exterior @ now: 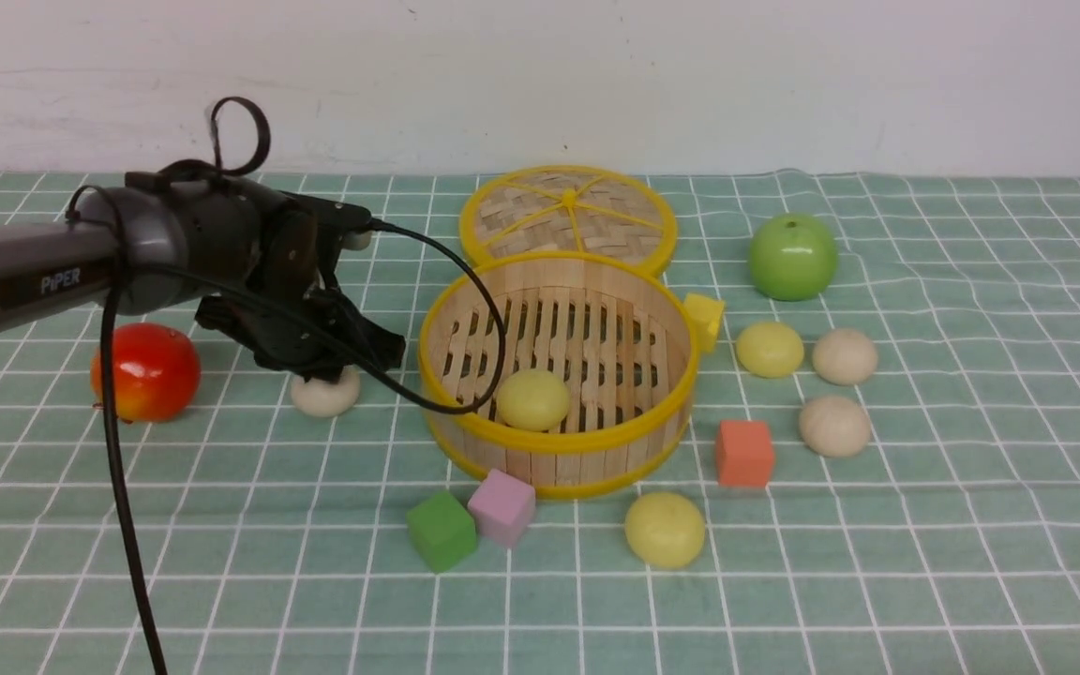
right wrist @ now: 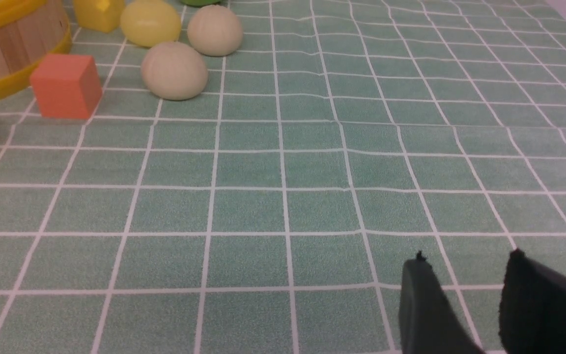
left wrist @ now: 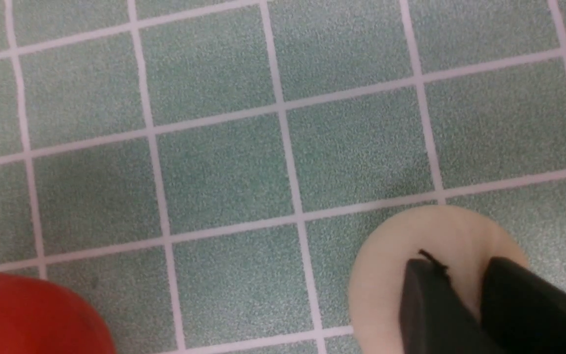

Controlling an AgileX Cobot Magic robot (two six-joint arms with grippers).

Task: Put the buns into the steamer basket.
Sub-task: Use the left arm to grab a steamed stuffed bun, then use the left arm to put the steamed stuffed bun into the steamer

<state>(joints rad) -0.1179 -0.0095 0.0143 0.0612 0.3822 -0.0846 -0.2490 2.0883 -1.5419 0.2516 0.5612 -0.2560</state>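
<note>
The steamer basket (exterior: 559, 441) stands mid-table with one pale yellow bun (exterior: 532, 398) inside. To its left lies a beige bun (exterior: 324, 394), and my left gripper (exterior: 334, 361) is down over it. In the left wrist view the fingers (left wrist: 430, 305) press close together on that bun (left wrist: 386, 275), and the gripper (left wrist: 460, 268) is closing on it. Right of the basket lie a yellow bun (exterior: 769, 349) and two beige buns (exterior: 844, 355) (exterior: 834, 426). Another yellow bun (exterior: 664, 530) sits in front. My right gripper (right wrist: 466, 260) hangs open over bare cloth, out of the front view.
The woven lid (exterior: 568, 211) leans behind the basket. A green apple (exterior: 792, 255) is at the back right and a red fruit (exterior: 144, 371) at the left. Yellow (exterior: 704, 319), orange (exterior: 744, 453), pink (exterior: 501, 506) and green (exterior: 442, 530) cubes ring the basket.
</note>
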